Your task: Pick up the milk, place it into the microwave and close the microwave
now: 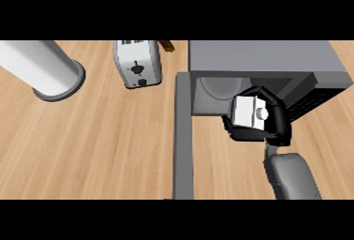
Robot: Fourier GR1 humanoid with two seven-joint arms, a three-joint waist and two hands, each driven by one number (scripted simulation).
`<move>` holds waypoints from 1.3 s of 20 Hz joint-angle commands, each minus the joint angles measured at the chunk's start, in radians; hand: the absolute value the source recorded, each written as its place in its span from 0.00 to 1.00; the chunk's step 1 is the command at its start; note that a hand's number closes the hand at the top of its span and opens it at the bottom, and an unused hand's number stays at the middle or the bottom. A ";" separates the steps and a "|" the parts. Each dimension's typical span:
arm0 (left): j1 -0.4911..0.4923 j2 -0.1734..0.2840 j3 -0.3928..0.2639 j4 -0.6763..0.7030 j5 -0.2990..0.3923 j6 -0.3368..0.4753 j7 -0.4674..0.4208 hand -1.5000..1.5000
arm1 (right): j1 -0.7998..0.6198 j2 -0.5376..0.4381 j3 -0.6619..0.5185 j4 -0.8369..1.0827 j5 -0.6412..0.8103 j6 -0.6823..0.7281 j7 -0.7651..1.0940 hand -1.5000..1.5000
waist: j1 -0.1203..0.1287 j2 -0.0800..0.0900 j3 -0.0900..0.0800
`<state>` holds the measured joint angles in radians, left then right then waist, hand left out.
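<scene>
**Milk held at the microwave's mouth**

Your right hand (266, 129) has its fingers curled round the milk (249, 111), carton enclosed between fingers and thumb. Just ahead of the hand is the microwave (266, 58) cavity; its open door (183, 136) stands to the hand's left. Farther left sits a toaster (138, 63).

Steep overhead head view of counter (83, 140)

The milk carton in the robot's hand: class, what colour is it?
White, with a pale round cap. The milk carton shows best in the head view, held by the right hand at the microwave opening.
</scene>
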<state>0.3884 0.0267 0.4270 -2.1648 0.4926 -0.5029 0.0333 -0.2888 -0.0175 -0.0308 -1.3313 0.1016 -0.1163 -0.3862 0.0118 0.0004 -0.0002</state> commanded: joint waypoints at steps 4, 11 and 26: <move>0.001 0.005 0.032 0.052 -0.013 -0.043 -0.031 0.00 | -0.275 -0.050 -0.087 0.325 -0.004 0.003 -0.004 1.00 | 0.007 0.003 0.000; -0.046 0.051 0.031 0.075 0.033 -0.045 0.006 0.00 | -0.391 -0.039 -0.115 0.492 0.028 -0.070 -0.071 1.00 | 0.040 0.013 0.001; -0.141 0.052 -0.022 0.109 -0.002 -0.037 0.008 0.00 | -0.432 -0.114 -0.144 0.558 0.100 -0.188 -0.179 1.00 | 0.096 0.034 0.000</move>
<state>0.2646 0.0850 0.4204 -2.0608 0.5065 -0.5461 0.0392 -0.5135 -0.0866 -0.1509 -0.9491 0.1542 -0.2507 -0.7913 0.0444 -0.0173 0.0153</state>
